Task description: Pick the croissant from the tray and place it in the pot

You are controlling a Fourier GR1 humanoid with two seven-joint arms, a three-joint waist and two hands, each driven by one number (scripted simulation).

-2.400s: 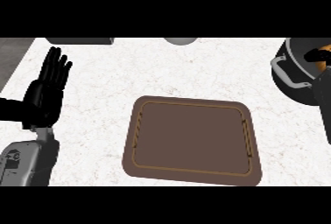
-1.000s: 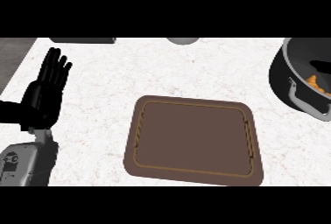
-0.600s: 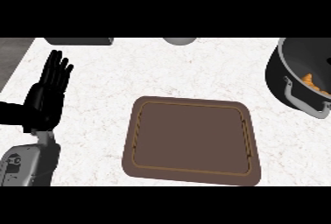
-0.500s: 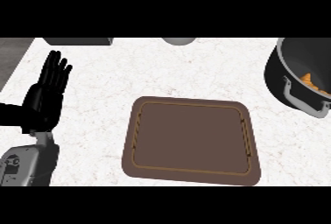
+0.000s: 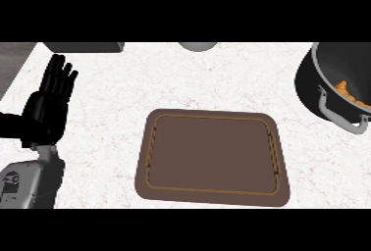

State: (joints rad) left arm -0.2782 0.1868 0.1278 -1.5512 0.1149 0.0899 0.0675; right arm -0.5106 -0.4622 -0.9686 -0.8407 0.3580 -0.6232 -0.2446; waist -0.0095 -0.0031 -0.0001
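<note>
A brown tray lies on the white counter in the middle of the head view, with nothing on it. At the right edge stands a dark pot with a grey handle. Inside it, an orange-brown croissant shows against the pot's inner wall. My left hand rests open at the left edge, fingers straight and pointing up, well apart from the tray. My right hand shows nowhere.
A grey block sits at the counter's far left edge and a grey rounded object at the far middle edge. The counter's left edge runs diagonally at the upper left.
The view has not shifted; the pot still shows at the right and the croissant inside it is still visible. The left hand and the tray hold their places.
</note>
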